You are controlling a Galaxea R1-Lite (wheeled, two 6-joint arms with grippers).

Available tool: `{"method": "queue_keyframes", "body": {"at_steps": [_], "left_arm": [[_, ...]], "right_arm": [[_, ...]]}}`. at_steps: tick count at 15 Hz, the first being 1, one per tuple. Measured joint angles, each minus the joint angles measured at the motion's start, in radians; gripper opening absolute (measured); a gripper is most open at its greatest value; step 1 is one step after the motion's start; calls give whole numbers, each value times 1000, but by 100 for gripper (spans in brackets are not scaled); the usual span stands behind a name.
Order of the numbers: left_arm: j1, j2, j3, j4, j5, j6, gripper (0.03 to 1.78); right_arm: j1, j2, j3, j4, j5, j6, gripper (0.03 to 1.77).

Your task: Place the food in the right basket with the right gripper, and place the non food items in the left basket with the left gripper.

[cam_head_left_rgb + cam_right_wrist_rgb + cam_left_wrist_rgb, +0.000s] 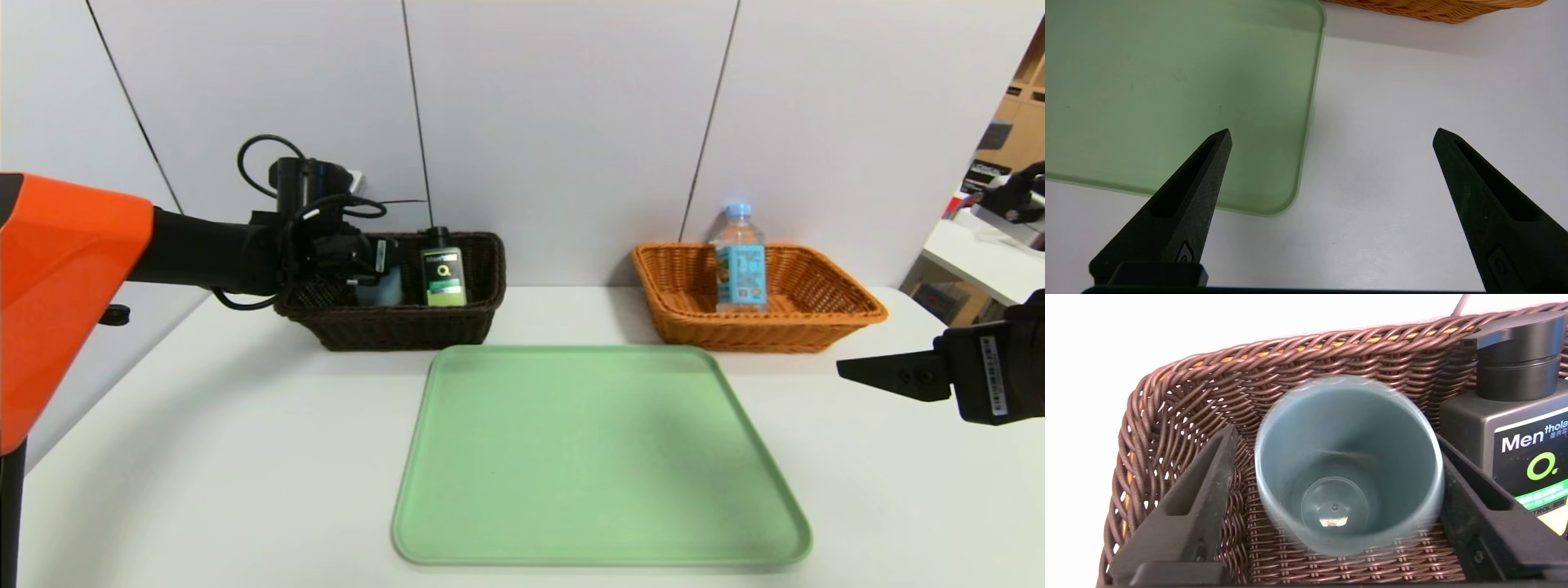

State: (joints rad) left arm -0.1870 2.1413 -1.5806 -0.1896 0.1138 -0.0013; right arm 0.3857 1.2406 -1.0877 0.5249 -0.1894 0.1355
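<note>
The blue-grey cup (pixel 1349 465) stands in the dark brown left basket (pixel 1180 388), between the spread fingers of my left gripper (pixel 1335 433). One finger (pixel 1208 482) is clear of the cup; the other sits at its rim. In the head view the left gripper (pixel 359 269) reaches into the left basket (pixel 408 331) above the cup (pixel 384 290). The black pump bottle (pixel 443 273) stands upright beside it. The clear water bottle (pixel 740 261) stands in the orange right basket (pixel 849 306). My right gripper (pixel 865 374) hovers open and empty at the table's right.
A bare green tray (pixel 596 457) lies mid-table between the baskets and me. In the right wrist view its corner (pixel 1274 196) lies under my right gripper (pixel 1331 132), and the orange basket's edge (pixel 1433 10) shows beyond. A white wall stands right behind both baskets.
</note>
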Motion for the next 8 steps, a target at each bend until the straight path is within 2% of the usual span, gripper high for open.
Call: {"method": "queue_keyframes", "body": {"at_steps": [4,8], "left_arm": [[-1,-15,1,4,0,2,160],[-5,-101,6,12,0,37,164]], "right_arm": [[0,-3,0,1,0,-1,170],[0,-5,-8,2,-12,-5,170]]}}
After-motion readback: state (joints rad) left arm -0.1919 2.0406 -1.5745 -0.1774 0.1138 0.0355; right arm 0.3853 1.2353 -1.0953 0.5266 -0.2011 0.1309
